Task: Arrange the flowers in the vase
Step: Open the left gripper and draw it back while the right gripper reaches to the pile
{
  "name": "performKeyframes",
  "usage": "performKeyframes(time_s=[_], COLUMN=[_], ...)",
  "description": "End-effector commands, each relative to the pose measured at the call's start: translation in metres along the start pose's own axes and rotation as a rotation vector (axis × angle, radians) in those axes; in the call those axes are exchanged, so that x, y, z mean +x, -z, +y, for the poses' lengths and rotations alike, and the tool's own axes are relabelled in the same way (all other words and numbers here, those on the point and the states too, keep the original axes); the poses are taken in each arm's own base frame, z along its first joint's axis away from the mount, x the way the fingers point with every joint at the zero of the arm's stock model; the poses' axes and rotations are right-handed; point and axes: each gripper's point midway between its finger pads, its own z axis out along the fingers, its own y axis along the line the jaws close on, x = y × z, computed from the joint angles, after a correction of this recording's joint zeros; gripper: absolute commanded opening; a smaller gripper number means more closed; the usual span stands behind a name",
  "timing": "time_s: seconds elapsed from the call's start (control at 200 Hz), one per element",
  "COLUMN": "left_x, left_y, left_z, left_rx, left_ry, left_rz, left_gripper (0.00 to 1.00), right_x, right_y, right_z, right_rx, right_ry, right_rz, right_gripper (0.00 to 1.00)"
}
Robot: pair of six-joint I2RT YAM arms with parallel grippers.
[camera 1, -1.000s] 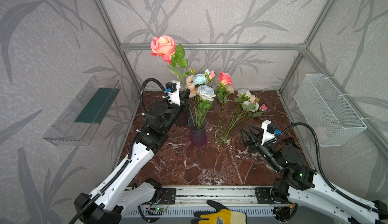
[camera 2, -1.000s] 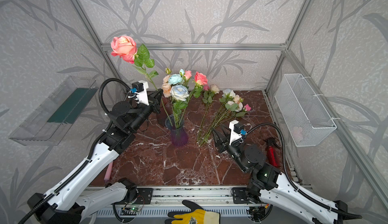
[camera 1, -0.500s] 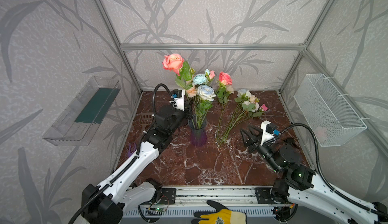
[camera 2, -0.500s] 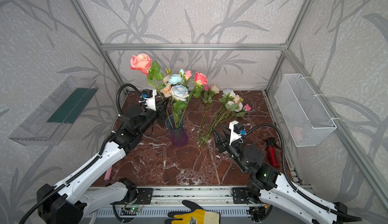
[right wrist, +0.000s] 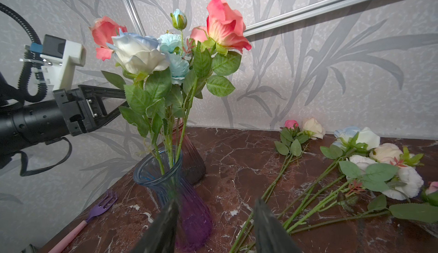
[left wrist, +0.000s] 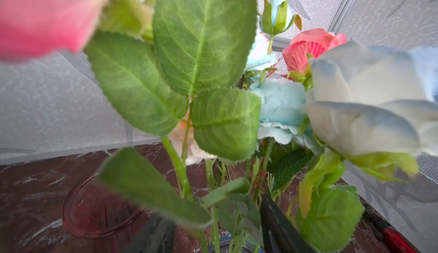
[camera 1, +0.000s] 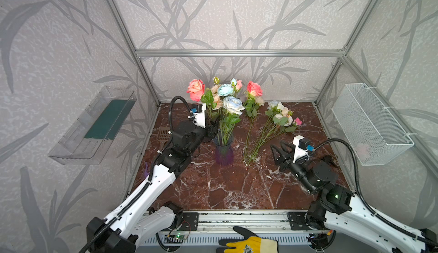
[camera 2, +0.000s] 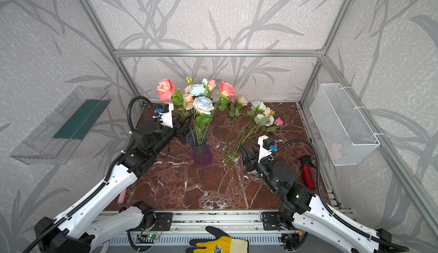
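I am watching the vase (camera 1: pixel 223 153) standing near the middle of the table (camera 1: pixel 225 187), which is a dark red-brown marble slab with white veins. The vase is ribbed glass, blue at its flared rim and shading to purple at its rounded belly. The flowers (camera 1: pixel 233 104) are fabric roses with soft, layered petals, thin green stems and saw-edged, veined leaves. Several are standing upright in the vase, including a white one tinged with blue, pale blue ones and coral ones.

The left gripper (camera 1: pixel 214 127) is hovering just beside the vase's rim. Its dark tapered fingers are standing apart, with the stem of a pink rose (camera 1: pixel 196 89) running down between them. Broad leaves are filling most of the left wrist view and hiding where that stem ends.

The right gripper (camera 1: pixel 276 145) is hanging low over the table with its fingers spread and nothing between them. It is pointing at the loose flowers (camera 1: pixel 279 119), which are lying flat to the right of the vase with their heads toward the back wall.

A second vase (right wrist: pixel 192 159) of dark red glass is standing right behind the first. A purple fork (right wrist: pixel 104 203) with a pink handle is lying by the left wall, and a red spray bottle (camera 2: pixel 307 173) is lying behind the right arm. A white wire basket (camera 1: pixel 369 123) is hanging on the right wall and a clear plastic bin (camera 1: pixel 94 126) on the left wall.
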Motion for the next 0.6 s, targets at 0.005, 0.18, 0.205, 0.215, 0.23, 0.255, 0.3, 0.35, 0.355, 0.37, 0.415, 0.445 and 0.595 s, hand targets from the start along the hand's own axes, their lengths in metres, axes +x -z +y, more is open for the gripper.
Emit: performKeyframes(time_s=[0.005, 0.18, 0.205, 0.215, 0.23, 0.255, 0.3, 0.35, 0.355, 0.37, 0.415, 0.445, 0.595], left_x=[0.007, 0.019, 0.02, 0.02, 0.022, 0.023, 0.025, 0.026, 0.026, 0.026, 0.027, 0.027, 0.031], left_y=[0.023, 0.047, 0.05, 0.051, 0.053, 0.056, 0.061, 0.068, 0.069, 0.071, 0.078, 0.082, 0.103], left_z=[0.001, -0.001, -0.001, -0.001, -0.001, -0.001, 0.0, -0.001, -0.001, 0.0, 0.001, 0.003, 0.017], left_rx=[-0.011, 0.005, 0.004, 0.005, 0.005, 0.006, 0.005, 0.013, 0.013, 0.012, 0.006, 0.001, -0.04], left_ry=[0.029, 0.026, 0.025, 0.024, 0.022, 0.019, 0.017, 0.015, 0.015, 0.015, 0.02, 0.026, 0.117], left_rz=[0.073, 0.164, 0.174, 0.175, 0.183, 0.188, 0.194, 0.192, 0.191, 0.187, 0.176, 0.163, 0.049], left_gripper=[0.63, 0.66, 0.66, 0.66, 0.66, 0.66, 0.66, 0.66, 0.66, 0.66, 0.66, 0.66, 0.66], right_x=[0.0, 0.006, 0.008, 0.008, 0.009, 0.012, 0.016, 0.022, 0.023, 0.025, 0.032, 0.038, 0.065], right_y=[-0.005, -0.017, -0.019, -0.02, -0.021, -0.024, -0.028, -0.034, -0.035, -0.037, -0.043, -0.047, -0.067], right_z=[-0.004, -0.019, -0.022, -0.024, -0.026, -0.029, -0.037, -0.046, -0.046, -0.049, -0.057, -0.063, -0.096], right_rx=[0.019, 0.082, 0.097, 0.103, 0.112, 0.124, 0.152, 0.186, 0.188, 0.2, 0.232, 0.259, 0.391], right_ry=[-0.014, -0.052, -0.064, -0.07, -0.077, -0.091, -0.116, -0.14, -0.142, -0.145, -0.151, -0.146, -0.142], right_rz=[0.015, 0.071, 0.084, 0.088, 0.095, 0.11, 0.136, 0.17, 0.176, 0.189, 0.235, 0.267, 0.408], right_gripper=[0.52, 0.51, 0.51, 0.51, 0.51, 0.51, 0.51, 0.49, 0.49, 0.49, 0.48, 0.47, 0.44])
